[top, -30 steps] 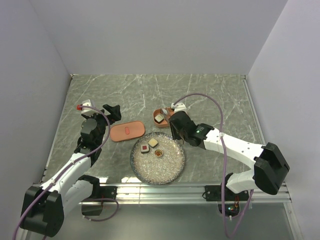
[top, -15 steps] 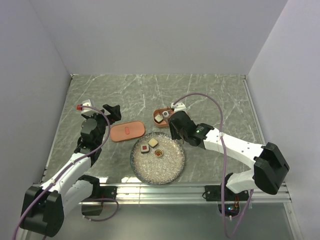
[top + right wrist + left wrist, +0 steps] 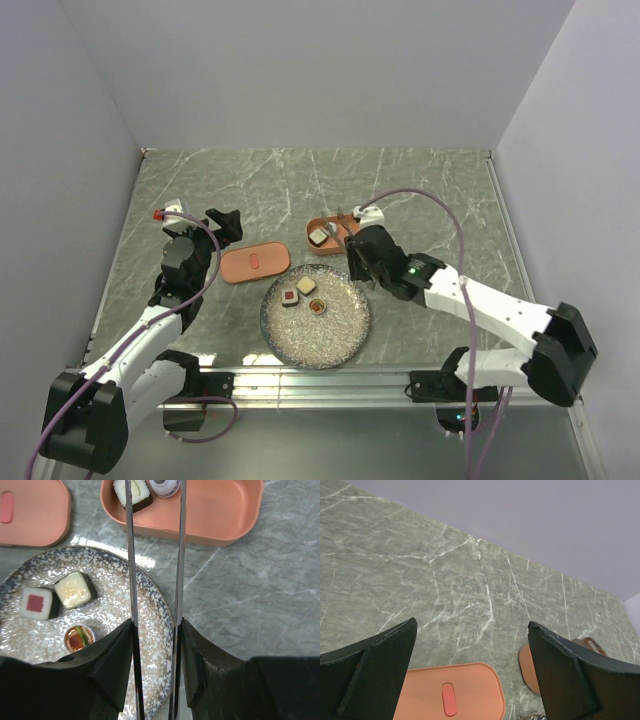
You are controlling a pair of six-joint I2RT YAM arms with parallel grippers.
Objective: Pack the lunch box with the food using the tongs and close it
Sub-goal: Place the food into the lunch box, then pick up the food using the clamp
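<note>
Two pieces (image 3: 132, 492) sit in the box (image 3: 220, 525), three on the plate (image 3: 50, 640). Right gripper's (image 3: 155, 626) clamped on the tongs (image 3: 131, 570), reaching over the box. Left gripper's (image 3: 472, 625) wide apart above the lid (image 3: 470, 690).

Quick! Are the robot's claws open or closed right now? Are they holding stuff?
Left claw: open, holding nothing.
Right claw: closed on the tongs.

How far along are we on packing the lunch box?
Done: two pieces sit in the lunch box. In hand: the right gripper holds the tongs, their arms reaching over the box. To do: three pieces on the plate, then the lid, lying on the table near the open left gripper, goes on.
</note>
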